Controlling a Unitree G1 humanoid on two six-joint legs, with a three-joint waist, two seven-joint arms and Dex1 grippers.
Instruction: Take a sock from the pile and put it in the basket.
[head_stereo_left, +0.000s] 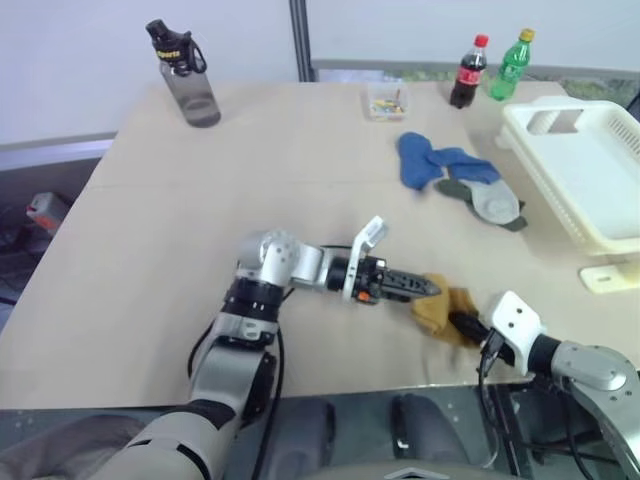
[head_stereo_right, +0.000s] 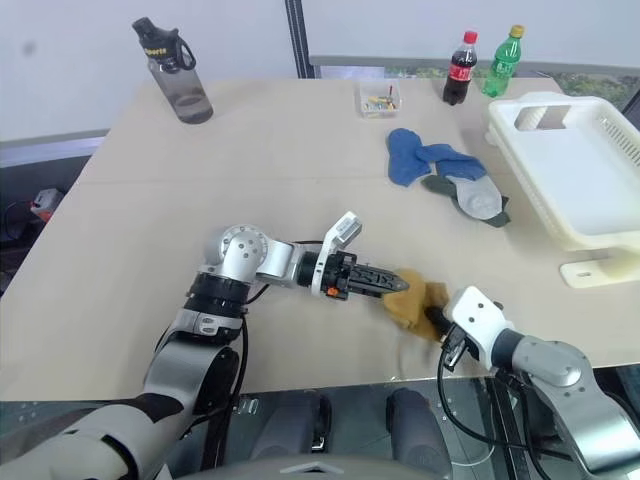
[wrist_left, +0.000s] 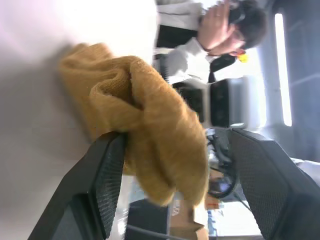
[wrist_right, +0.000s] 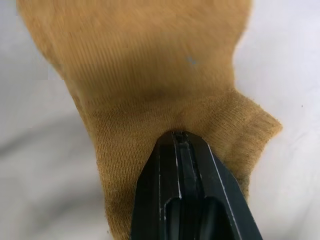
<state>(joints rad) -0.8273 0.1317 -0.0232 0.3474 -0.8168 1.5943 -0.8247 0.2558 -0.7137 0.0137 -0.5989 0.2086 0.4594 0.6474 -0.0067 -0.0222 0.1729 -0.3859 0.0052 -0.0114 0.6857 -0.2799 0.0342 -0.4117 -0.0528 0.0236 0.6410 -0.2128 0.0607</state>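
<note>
A mustard-yellow sock (head_stereo_left: 440, 310) lies near the table's front edge, apart from the pile (head_stereo_left: 455, 175) of blue and grey socks further back. My right gripper (wrist_right: 180, 137) is shut on the sock's cuff, coming at it from the front right. My left gripper (head_stereo_left: 425, 287) points right and reaches the sock from the other side. In the left wrist view it stands open, and the bunched sock (wrist_left: 150, 125) hangs between its fingers (wrist_left: 107, 185). The white slatted basket (head_stereo_left: 600, 170) sits at the table's right edge, beyond the pile.
A dark water bottle (head_stereo_left: 185, 75) stands at the back left. A small clear box (head_stereo_left: 385, 100), a cola bottle (head_stereo_left: 467, 72) and a green bottle (head_stereo_left: 511, 65) line the back edge. A white piece (head_stereo_left: 610, 277) lies by the basket. A person (wrist_left: 220, 35) sits in the background.
</note>
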